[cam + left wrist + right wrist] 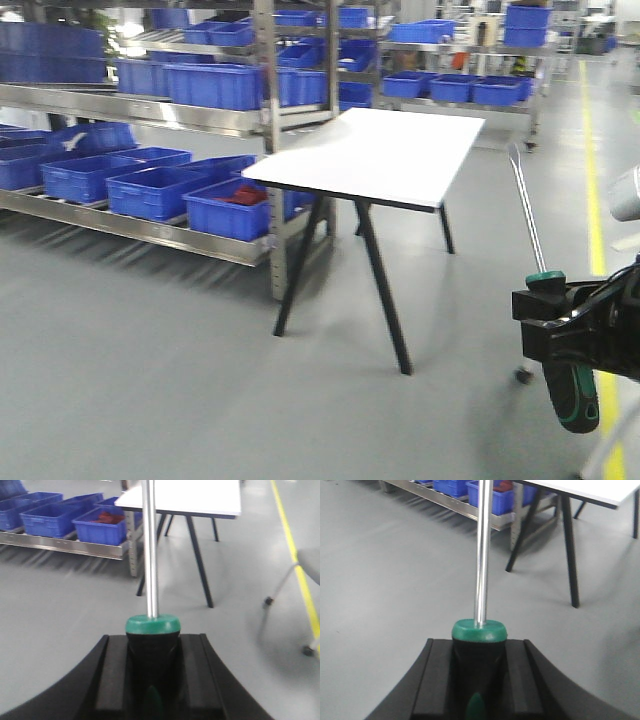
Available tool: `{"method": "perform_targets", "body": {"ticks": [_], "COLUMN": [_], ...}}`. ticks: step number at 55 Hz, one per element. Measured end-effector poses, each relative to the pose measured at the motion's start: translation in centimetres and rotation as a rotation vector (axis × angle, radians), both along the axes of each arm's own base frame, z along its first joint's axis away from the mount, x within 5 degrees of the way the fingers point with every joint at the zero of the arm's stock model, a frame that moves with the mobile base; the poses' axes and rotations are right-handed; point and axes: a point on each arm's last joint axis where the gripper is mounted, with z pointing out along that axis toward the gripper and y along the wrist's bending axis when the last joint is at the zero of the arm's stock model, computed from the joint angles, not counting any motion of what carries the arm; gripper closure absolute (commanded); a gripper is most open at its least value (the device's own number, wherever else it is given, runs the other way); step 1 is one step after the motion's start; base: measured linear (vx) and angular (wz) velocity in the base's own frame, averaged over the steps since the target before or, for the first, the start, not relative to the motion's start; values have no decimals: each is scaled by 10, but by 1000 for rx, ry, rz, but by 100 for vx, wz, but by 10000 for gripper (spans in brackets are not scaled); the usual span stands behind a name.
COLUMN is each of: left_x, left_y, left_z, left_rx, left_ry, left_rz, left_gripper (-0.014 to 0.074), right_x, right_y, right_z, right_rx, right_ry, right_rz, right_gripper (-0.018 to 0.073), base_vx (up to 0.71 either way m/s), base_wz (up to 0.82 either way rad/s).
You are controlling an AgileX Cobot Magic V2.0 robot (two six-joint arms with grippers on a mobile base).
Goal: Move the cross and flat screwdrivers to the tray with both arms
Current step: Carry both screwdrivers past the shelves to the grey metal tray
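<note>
Left gripper (152,652): clenched on the black handle of the left screwdriver (152,624). A pad presses each side of the handle, and the green collar sits just above the pads.
Left screwdriver, shaft: upright and steel, running out of the top edge of the wrist view. The tip is cut off, so cross or flat cannot be told.
Right gripper (479,655): grasping the right screwdriver (479,630) the same way, with the handle between the pads and the green collar above them.
Right screwdriver, shaft: cut off at the top edge, so the tip type cannot be told.
Front view: a front-view gripper (560,330) is at near right, partly cut off by the frame edge. It holds a screwdriver with the shaft tilted up and the tip blurred. It belongs to the right arm.
Bench (370,155): white top on black legs, far centre, well apart from the grippers.
Blue bins (150,190): on the steel rack at left. One holds something red and indistinct.
Floor (150,380): grey, with a yellow line (592,180) at right.
</note>
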Motion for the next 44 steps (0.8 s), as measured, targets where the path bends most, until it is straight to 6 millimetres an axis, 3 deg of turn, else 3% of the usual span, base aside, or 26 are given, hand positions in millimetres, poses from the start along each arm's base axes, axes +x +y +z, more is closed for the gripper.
{"method": "perform_targets", "body": {"ticks": [44], "left_x": [0], "left_y": [0], "left_z": [0], "left_rx": [0], "left_ry": [0], "left_rz": [0], "left_gripper": [596], "right_x": [0], "right_y": [0], "right_z": [0], "right_rx": [0], "right_ry": [0], "right_rz": [-1], "right_gripper": [567], "base_vx": [53], "base_wz": [46]}}
